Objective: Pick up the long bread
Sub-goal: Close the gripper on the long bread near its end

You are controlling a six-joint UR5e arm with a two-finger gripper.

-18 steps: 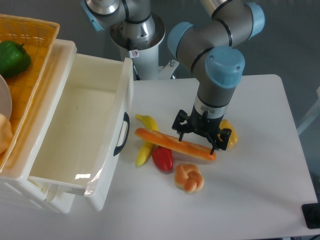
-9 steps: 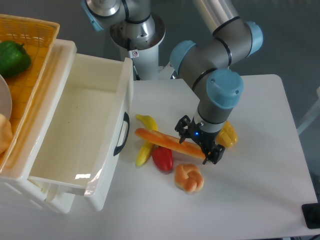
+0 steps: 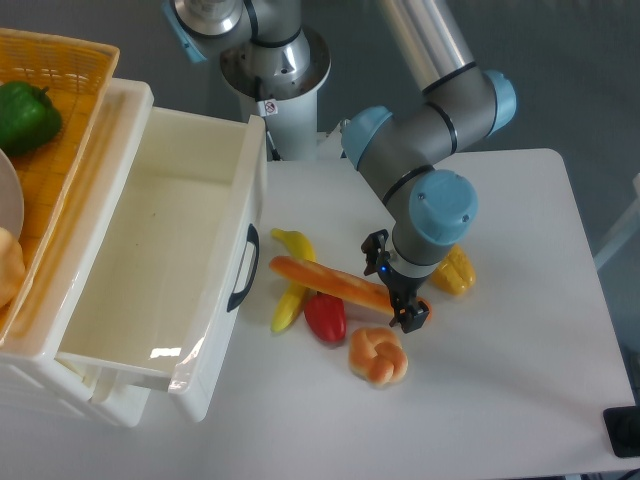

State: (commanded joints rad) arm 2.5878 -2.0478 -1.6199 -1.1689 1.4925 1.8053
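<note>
The white worktop (image 3: 520, 400) spreads under my fingers (image 3: 396, 296), with an open white drawer (image 3: 170, 270) far off to their left and a yellow basket (image 3: 55, 120) beyond it holding a green pepper (image 3: 25, 115). The bread (image 3: 325, 281) lies slantwise on the worktop, its right end under my open fingers, the rest running out to their left over a banana (image 3: 291, 295) and a red pepper (image 3: 325, 317). A knotted bun (image 3: 377, 355) sits just below my fingers; a yellow piece (image 3: 453, 270) lies just to their right. My fingers hang open over the bread's end and are not yet pressing on it.

My worry is the grip so near one end: the long glossy loaf could pivot or slip out when I lift, and its free end may drag the banana or pepper along. One fingertip looks close to the bun and could nudge it.
</note>
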